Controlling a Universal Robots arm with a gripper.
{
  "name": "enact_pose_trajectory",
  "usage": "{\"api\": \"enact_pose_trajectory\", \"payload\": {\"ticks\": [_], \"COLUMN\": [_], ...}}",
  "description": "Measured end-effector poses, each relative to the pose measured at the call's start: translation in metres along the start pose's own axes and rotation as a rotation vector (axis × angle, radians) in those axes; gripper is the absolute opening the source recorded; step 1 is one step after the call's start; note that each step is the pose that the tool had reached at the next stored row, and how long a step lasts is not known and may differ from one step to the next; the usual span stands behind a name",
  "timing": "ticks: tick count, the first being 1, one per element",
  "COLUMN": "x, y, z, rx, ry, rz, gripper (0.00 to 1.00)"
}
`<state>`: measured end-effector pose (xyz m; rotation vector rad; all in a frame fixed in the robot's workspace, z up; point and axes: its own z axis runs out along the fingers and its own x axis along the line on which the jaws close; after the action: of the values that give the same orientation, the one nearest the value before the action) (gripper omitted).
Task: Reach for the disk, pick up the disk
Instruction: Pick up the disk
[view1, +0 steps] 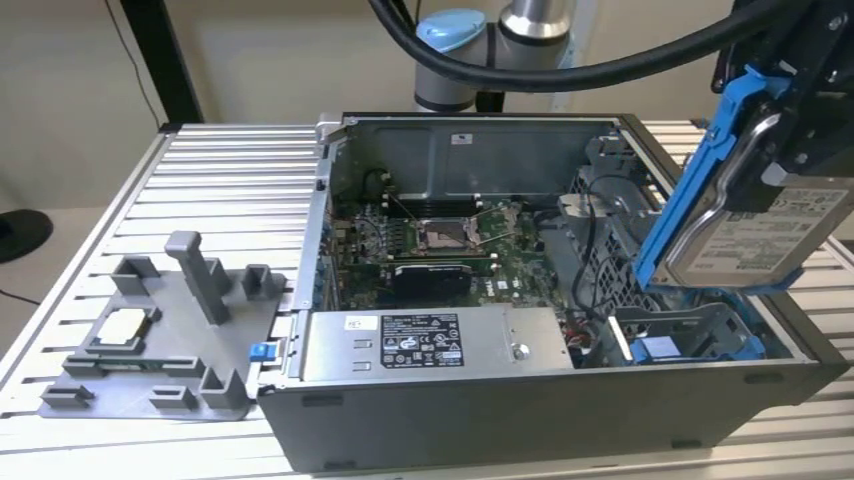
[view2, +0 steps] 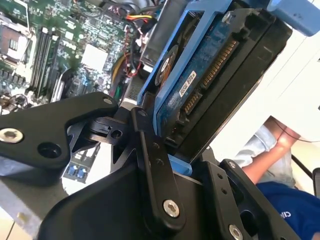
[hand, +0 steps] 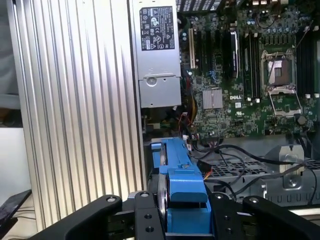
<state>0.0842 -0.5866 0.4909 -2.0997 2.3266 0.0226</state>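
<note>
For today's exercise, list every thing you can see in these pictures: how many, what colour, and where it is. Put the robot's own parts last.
Disk: one, silver-grey with blue rails, held tilted in the air above the case's end at the exterior view's right.
Computer case: one, dark grey, open, on the table.
Motherboard: one, green, inside the case.
Power-supply box: one, grey, labelled, along the case's near wall.
Drive bay: one, grey with blue parts, inside the case below the disk.
Fixture: one, grey, on the table at the exterior view's left.
Table: one, ribbed silver.
Person's sleeve: one, light, beyond the disk in the second wrist view.
Arm: one, silver with a blue cap, behind the case.
Gripper: one, black, shut on the disk.
</note>
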Motion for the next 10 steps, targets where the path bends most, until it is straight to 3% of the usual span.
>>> {"api": "enact_pose_trajectory", "payload": {"ticks": [10], "x": [0.0095], "y": [-0.001], "z": [-0.0001], "rx": [0.0], "ry": [0.0001], "rz": [0.0], "gripper": [0.0]}}
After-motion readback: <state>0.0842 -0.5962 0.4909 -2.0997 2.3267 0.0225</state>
